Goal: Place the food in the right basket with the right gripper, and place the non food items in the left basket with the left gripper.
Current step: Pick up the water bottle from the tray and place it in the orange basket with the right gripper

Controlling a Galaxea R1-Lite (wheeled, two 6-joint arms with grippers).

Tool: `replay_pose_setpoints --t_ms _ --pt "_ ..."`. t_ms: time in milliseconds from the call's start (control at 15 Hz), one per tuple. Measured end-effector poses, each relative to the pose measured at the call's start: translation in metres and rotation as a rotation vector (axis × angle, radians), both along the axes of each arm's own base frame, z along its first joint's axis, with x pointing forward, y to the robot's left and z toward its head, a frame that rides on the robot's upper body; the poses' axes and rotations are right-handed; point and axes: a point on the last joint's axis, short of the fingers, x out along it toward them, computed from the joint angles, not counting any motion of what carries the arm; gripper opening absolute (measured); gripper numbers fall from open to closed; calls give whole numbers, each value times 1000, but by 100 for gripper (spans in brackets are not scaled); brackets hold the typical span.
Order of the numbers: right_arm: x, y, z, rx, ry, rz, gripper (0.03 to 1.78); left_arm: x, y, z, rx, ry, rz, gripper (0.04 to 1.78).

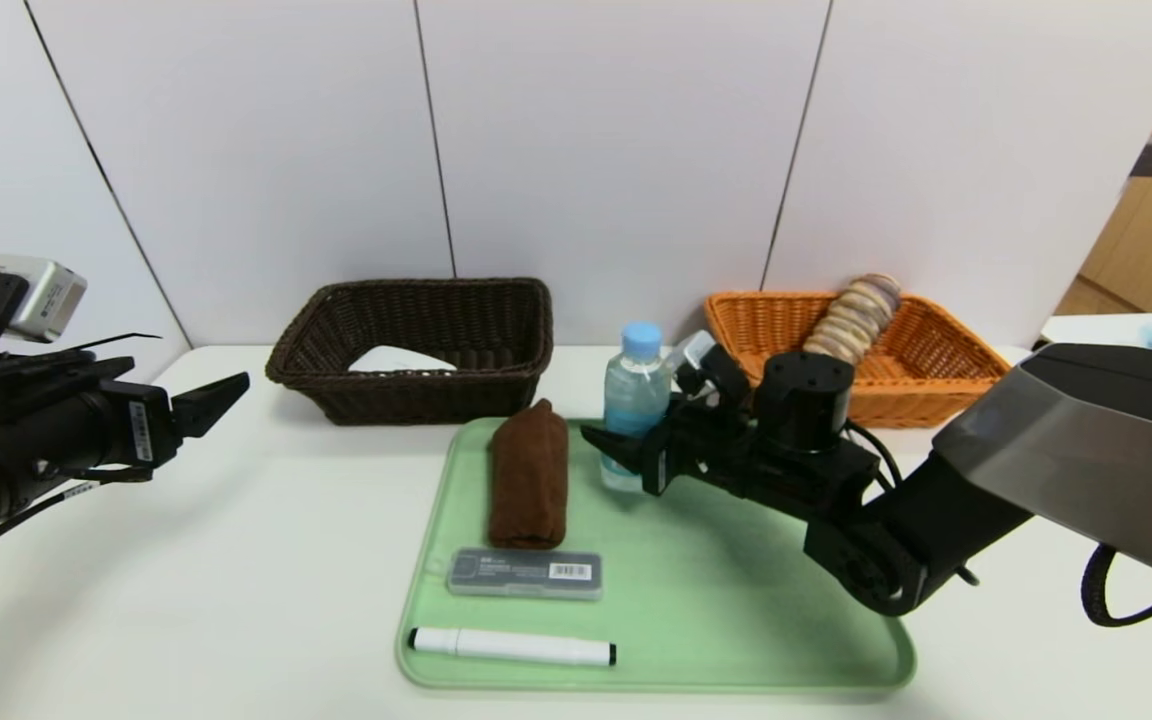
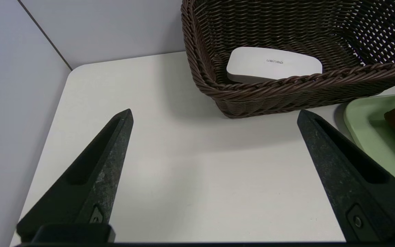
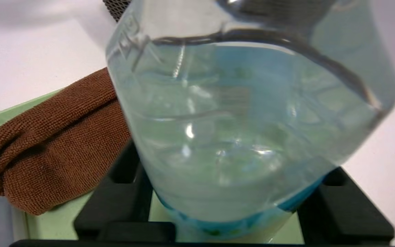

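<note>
A clear water bottle (image 1: 634,400) with a blue cap stands upright at the back of the green tray (image 1: 736,600). My right gripper (image 1: 626,450) reaches in from the right, its fingers pressed on either side of the bottle's lower body (image 3: 245,120). A rolled brown towel (image 1: 529,485) lies beside the bottle. A grey case (image 1: 524,573) and a white marker (image 1: 511,646) sit nearer the tray's front. The brown left basket (image 1: 416,290) holds a white flat item (image 1: 401,358). The orange right basket (image 1: 946,330) holds a stack of biscuits (image 1: 854,318). My left gripper (image 1: 206,390) hovers open at far left.
In the left wrist view the open left gripper (image 2: 215,113) hangs above bare table in front of the brown basket (image 2: 286,80), with the tray's corner (image 2: 362,116) to one side. White wall panels stand close behind both baskets.
</note>
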Motion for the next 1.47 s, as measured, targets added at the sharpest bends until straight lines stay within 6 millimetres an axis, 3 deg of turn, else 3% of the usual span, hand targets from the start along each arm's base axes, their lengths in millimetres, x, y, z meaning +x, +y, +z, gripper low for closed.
replay_pose_setpoints --t_ms 200,467,800,1000,1267,1467 --pt "-2 2 2 2 -3 7 86 0 0 -1 -1 5 0 169" --pt "-11 5 10 10 -16 12 85 -1 0 -2 -2 7 0 169" --pt "-26 3 54 65 -107 -6 85 -1 0 -3 -2 10 0 169" --pt "-20 -23 92 110 -186 -112 85 -1 0 -4 -2 13 1 169" --pt "0 -81 139 136 -234 -303 85 -2 0 -2 -3 7 0 169" --pt "9 -115 152 134 -190 -487 85 -2 0 0 1 -2 -1 169"
